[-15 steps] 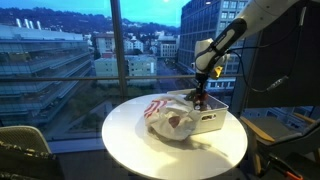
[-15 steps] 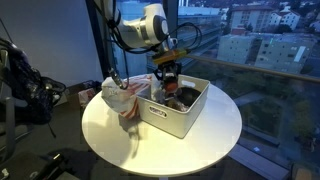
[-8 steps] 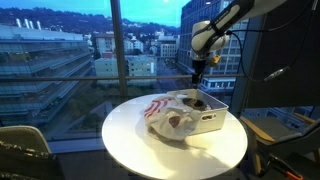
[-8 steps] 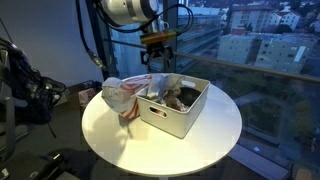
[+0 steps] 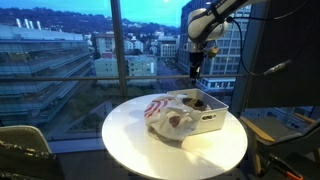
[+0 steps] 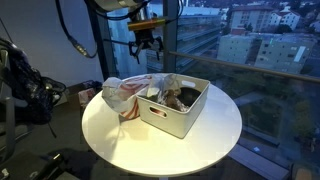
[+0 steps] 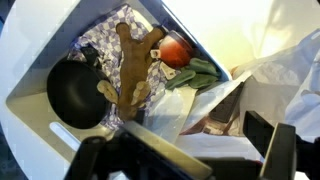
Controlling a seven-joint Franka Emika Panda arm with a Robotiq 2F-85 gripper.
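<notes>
Round white surface (image 5: 130, 150) is carrying everything, with a window wall behind. Red-and-white striped bag (image 6: 122, 97) is slumping on it, touching the side wall of the white bin (image 6: 180, 122); both exterior views are showing this. End effector (image 5: 194, 70) is hanging well above the bin, roughly over the end nearest the bag. It is pointing straight down, with jaws standing wide apart, gripping nothing and touching nothing. In the wrist view its fingers (image 7: 280, 150) are showing at the bottom edge with the bin's contents lying beyond them, so the bin is sitting below and a little forward of the end effector. Inside the bin, a black bowl (image 7: 75, 95) is sitting at the left on checkered cloth (image 7: 100, 40). Brown plush toy (image 7: 135, 65) is lying flat just beside the bowl, seemingly touching its rim, and is off to the left of the end effector's centre line. Its long axis is running up-and-down in the wrist picture, leaning slightly, so by my judgement it is lying roughly crosswise to the line between the fingers. Red ball (image 7: 176, 51) is sitting just right of the toy's upper end, with a green piece (image 7: 197, 72) touching it from below, too blurred to identify
</notes>
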